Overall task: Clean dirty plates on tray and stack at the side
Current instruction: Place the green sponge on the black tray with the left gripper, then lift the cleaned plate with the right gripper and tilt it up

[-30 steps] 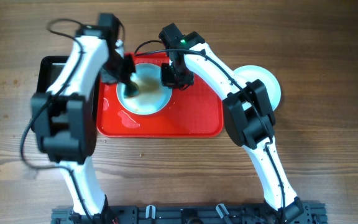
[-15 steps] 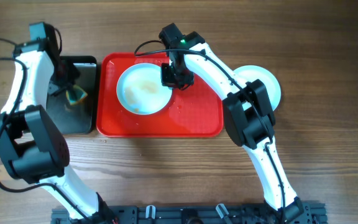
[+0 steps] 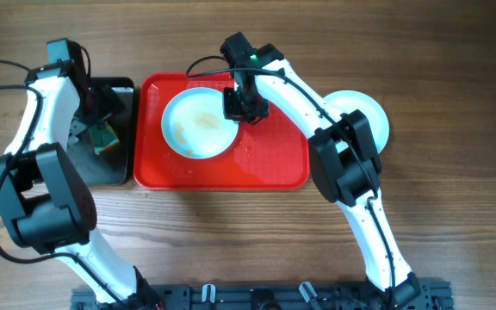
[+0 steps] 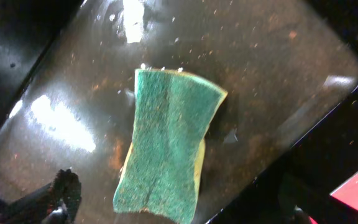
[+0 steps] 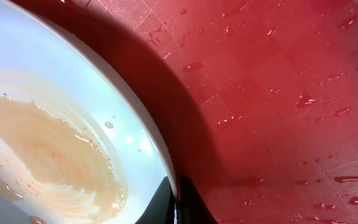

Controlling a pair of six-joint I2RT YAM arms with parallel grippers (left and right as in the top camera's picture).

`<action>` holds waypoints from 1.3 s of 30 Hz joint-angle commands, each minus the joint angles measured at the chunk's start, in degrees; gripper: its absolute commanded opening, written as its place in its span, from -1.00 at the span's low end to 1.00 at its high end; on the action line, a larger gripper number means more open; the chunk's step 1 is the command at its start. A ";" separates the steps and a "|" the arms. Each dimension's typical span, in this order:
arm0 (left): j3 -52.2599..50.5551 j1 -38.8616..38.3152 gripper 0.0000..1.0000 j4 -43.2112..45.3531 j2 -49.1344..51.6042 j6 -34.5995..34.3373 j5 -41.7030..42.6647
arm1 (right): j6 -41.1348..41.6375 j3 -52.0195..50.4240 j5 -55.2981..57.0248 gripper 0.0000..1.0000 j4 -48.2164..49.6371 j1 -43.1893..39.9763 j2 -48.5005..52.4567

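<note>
green sponge (image 4: 166,146) now lies dropped on black tray (image 4: 272,81), left gripper (image 4: 176,198) wide open; right gripper (image 5: 178,202) pinches plate (image 5: 36,68) rim.

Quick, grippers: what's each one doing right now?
Left gripper: open, empty, above the green sponge lying on the glossy black tray.
Right gripper: closed on the rim of the smeared round white plate.

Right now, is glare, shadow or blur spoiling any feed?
Overhead: evenly lit and sharp. Left wrist: white glare patches on the glossy black tray; the sponge is readable, slightly soft. Right wrist: the plate rim throws a dark shadow band onto the red tray; droplets glint.
</note>
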 commanded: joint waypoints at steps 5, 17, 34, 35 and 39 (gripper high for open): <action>5.77 -0.17 1.00 -7.67 -8.11 0.07 0.68 | -4.35 -0.87 5.99 -0.91 1.16 -0.20 -3.06; 5.75 -0.17 1.00 -8.55 -13.68 0.07 9.03 | -5.40 -1.11 23.12 -0.91 -5.35 4.02 -13.86; 5.73 -0.17 1.00 -8.48 -13.68 0.07 8.98 | -4.52 -25.03 -12.85 0.05 23.23 -4.96 -12.66; 5.75 -0.17 1.00 -8.48 -13.68 0.09 8.98 | -3.48 -25.40 -12.90 0.03 23.71 -4.74 -12.22; 5.75 -0.17 1.00 -8.50 -13.66 0.07 8.96 | 0.96 -25.40 -12.66 -0.20 25.40 -4.22 -10.38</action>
